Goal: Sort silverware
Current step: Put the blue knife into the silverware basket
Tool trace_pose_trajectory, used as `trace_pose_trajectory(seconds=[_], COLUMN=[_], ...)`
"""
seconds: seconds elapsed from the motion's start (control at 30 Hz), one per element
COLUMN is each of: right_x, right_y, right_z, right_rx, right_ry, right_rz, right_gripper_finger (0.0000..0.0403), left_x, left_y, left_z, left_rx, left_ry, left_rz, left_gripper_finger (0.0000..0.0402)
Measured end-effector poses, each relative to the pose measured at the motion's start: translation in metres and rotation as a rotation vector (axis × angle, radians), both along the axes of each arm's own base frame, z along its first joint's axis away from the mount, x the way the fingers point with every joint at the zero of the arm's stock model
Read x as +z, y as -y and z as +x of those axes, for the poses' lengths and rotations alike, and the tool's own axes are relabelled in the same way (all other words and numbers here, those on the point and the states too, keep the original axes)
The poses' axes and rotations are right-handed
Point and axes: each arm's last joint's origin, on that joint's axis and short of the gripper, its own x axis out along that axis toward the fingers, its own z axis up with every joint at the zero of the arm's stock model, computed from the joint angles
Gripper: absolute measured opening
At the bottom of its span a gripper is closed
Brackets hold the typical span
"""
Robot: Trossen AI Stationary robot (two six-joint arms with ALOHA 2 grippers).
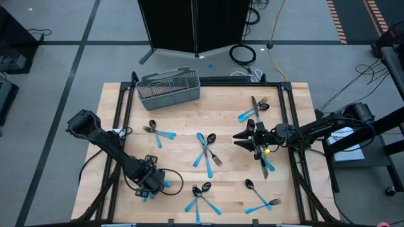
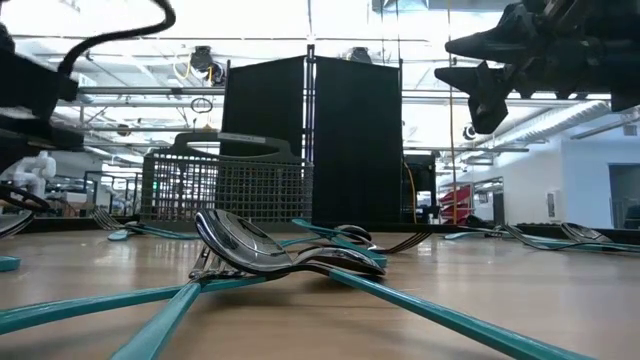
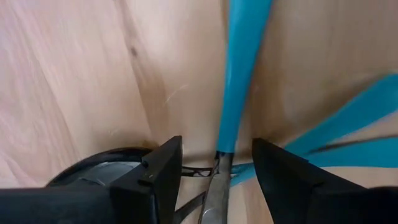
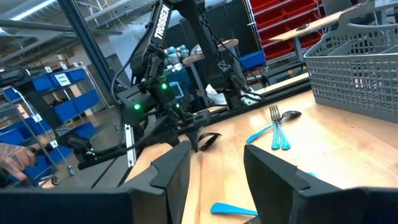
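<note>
**Inspector:** Cutlery first, nearest the front edge. What is the left gripper (image 1: 150, 184) doing?

**Onlooker:** It is down at the pale wooden table (image 1: 183, 120), in the near-left corner, over a small cluster of blue-handled pieces. In its wrist view the two dark fingers (image 3: 155, 171) stand apart on either side of one light-blue plastic handle with a dark metal neck (image 3: 231, 112). Open, astride it, gripping nothing yet.

**Inspector:** How should the pick go?

**Onlooker:** My judgement: close squarely across that handle near the neck, then lift straight up, since other handles cross just beside it and could drag along.

**Inspector:** And further back?

**Onlooker:** More blue-handled forks, spoons and knives (image 1: 207, 150) lie in clusters across the middle. The right gripper (image 1: 246, 137) hovers above the table's right half, fingers partly apart, holding nothing. The grey wire-mesh basket (image 1: 169, 88) sits at the far-left edge, well apart from both.
</note>
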Motion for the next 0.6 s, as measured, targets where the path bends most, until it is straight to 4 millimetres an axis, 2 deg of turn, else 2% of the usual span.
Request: trace_pose_trajectory(seconds=[0.23,0.6], right_x=[-0.0009,-0.0008], right_y=[0.0,0.0], right_z=[0.0,0.0], right_rx=[0.0,0.0], right_ry=[-0.009,-0.008], right_rz=[0.005,0.007], right_gripper_finger=[0.0144,0.0144], left_x=[-0.0029,-0.003], left_y=[-0.0009,-0.0009], left_z=[-0.0001,0.0005], left_rx=[0.002,0.002], left_ry=[0.017,0.025], left_rz=[0.001,0.004], left_gripper_finger=[0.0178,0.0068])
